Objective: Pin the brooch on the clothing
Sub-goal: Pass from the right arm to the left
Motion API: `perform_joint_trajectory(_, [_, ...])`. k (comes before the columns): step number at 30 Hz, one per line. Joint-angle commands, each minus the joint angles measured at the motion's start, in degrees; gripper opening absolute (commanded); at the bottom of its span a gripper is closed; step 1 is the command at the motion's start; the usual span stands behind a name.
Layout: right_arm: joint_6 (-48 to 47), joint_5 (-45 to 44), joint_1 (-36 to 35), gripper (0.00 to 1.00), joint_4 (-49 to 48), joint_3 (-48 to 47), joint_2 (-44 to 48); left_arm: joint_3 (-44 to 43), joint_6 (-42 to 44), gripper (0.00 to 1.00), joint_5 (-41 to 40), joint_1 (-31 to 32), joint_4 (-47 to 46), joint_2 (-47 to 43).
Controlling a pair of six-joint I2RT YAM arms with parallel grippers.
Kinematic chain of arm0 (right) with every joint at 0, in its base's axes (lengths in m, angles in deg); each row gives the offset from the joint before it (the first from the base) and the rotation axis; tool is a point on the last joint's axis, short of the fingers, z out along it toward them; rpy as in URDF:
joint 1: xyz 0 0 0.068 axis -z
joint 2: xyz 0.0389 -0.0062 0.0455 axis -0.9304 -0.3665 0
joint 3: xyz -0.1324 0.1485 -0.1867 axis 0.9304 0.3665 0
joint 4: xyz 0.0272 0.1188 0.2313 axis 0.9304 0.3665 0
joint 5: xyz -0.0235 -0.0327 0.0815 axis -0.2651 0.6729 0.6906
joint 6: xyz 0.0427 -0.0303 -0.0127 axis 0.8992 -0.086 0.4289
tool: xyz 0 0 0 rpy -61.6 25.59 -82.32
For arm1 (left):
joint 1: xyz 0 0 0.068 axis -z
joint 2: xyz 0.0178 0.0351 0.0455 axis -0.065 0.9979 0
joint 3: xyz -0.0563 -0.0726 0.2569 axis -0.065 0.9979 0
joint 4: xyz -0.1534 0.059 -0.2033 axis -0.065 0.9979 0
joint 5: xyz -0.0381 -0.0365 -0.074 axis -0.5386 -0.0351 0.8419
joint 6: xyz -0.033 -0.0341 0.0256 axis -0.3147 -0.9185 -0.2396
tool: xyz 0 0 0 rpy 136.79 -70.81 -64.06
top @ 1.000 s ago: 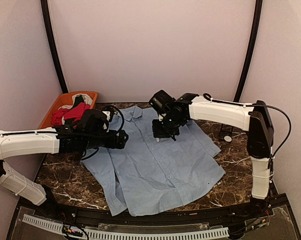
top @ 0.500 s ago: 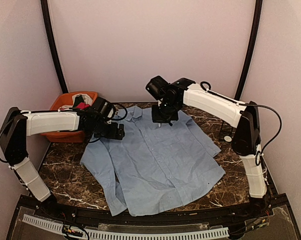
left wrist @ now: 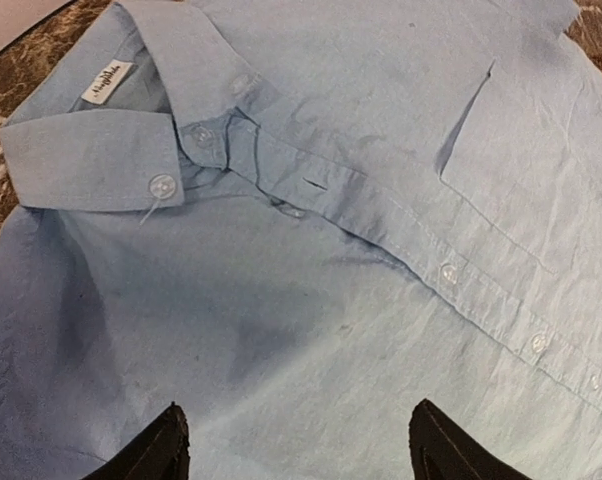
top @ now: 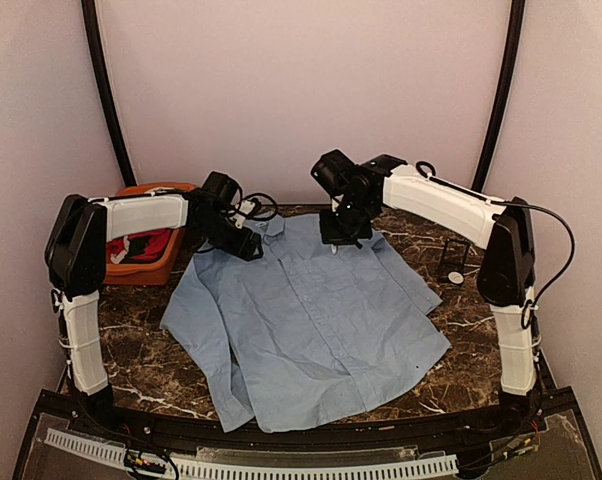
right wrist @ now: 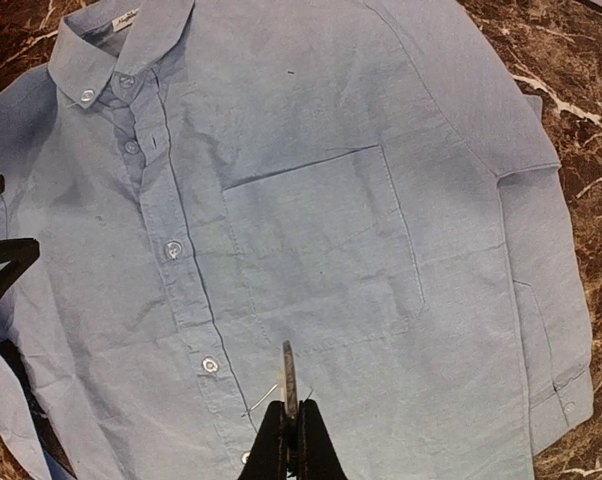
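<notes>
Now the buttoned blue shirt [top: 311, 320] is lying flat; the gaping left pincer [left wrist: 296, 445] is nearing its collar [left wrist: 91, 150], the right pincer [right wrist: 289, 425] clamping the brooch [right wrist: 289, 375].

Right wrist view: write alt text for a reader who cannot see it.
The right gripper is shut on a thin silver pin near the chest pocket of a light blue button-up shirt spread on a dark marble table.
</notes>
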Motion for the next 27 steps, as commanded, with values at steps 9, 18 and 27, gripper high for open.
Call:
perform_joint_trajectory(9, [-1.4, 3.4, 1.1, 0.00, -4.2, 7.8, 5.1, -1.4, 14.1, 0.67, -2.8, 0.2, 8.8, 5.1])
perform_joint_trajectory(18, [-1.0, 5.6, 1.1, 0.00, -6.4, 11.8, 6.9, -1.9, 14.8, 0.64, -5.3, 0.2, 4.8, 7.7])
perform_joint_trajectory(27, [-0.4, 6.4, 1.0, 0.00, -6.6, 11.9, 7.1, -4.6, 15.1, 0.25, -4.4, 0.1, 4.6, 11.3])
